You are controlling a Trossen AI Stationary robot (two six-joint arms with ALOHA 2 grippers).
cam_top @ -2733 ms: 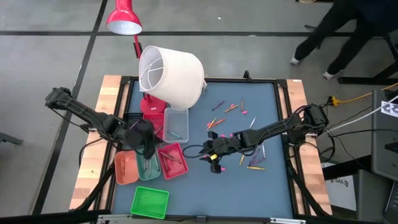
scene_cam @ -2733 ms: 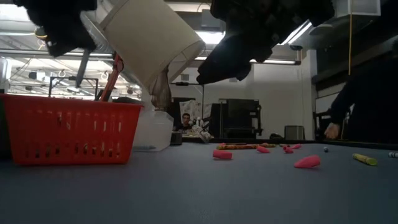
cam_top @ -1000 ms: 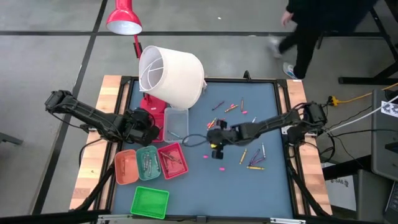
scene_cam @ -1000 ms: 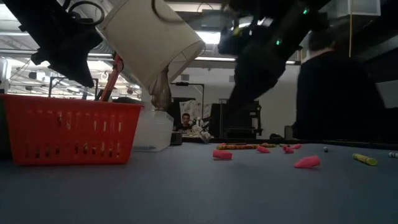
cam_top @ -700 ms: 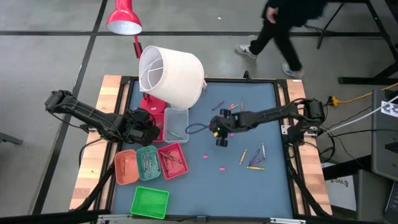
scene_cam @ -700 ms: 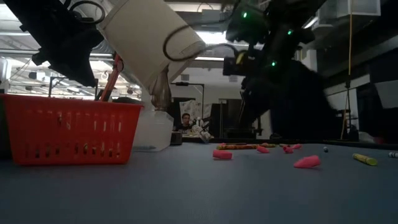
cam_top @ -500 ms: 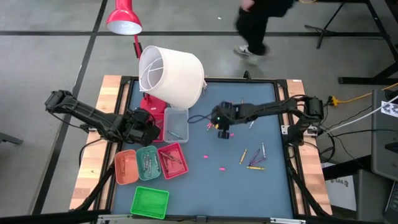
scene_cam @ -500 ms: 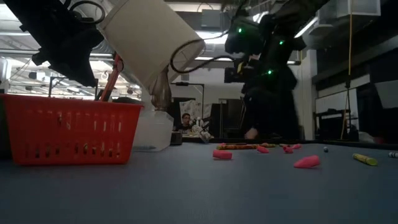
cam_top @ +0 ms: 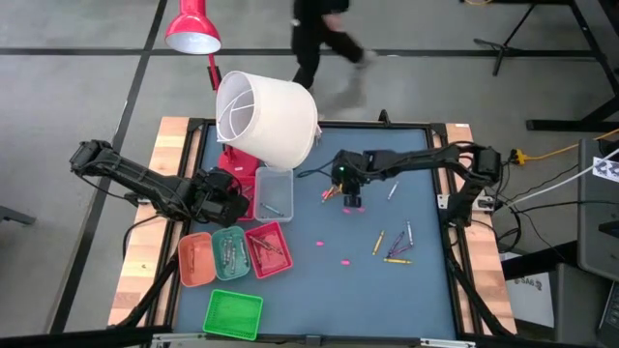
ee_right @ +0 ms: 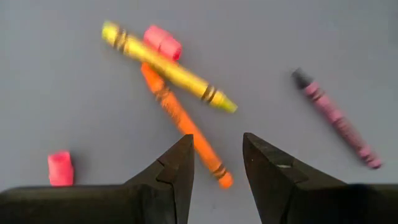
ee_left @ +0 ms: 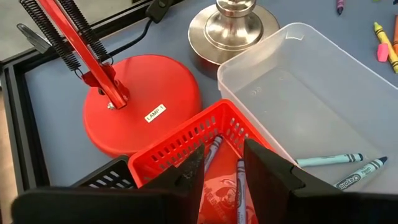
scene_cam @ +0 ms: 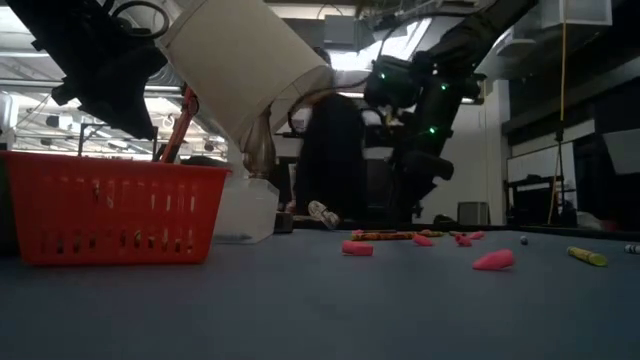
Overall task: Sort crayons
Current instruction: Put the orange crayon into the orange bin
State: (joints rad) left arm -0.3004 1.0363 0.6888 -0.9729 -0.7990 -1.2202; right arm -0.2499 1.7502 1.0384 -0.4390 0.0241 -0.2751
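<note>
Several crayons (cam_top: 389, 246) lie loose on the blue mat. My right gripper (ee_right: 217, 163) hangs open, pointing down over an orange crayon (ee_right: 180, 121) crossed by a yellow crayon (ee_right: 168, 68); the orange one's near tip shows in the gap between the fingers, untouched. A pink crayon (ee_right: 336, 121) lies apart. In the high view this right gripper (cam_top: 348, 191) is at the mat's far middle. My left gripper (ee_left: 221, 168) stands open above a red basket (ee_left: 186, 146) with crayons in it. Beside it, a clear tray (ee_left: 311, 99) holds two bluish crayons (ee_left: 348, 171).
A red lamp's base (ee_left: 143, 109) and a white lampshade (cam_top: 266, 116) stand at the far left. Orange (cam_top: 196, 259), teal (cam_top: 230, 253), red (cam_top: 269, 248) and green (cam_top: 233, 314) trays sit at the near left. Pink stubs (ee_right: 60, 168) lie about. A person (cam_top: 319, 39) walks past beyond the table.
My right gripper has swung from the mat's middle toward the table's far edge, turning as it went, and now hangs over the far crayons. Behind the table a person has walked toward the left.
</note>
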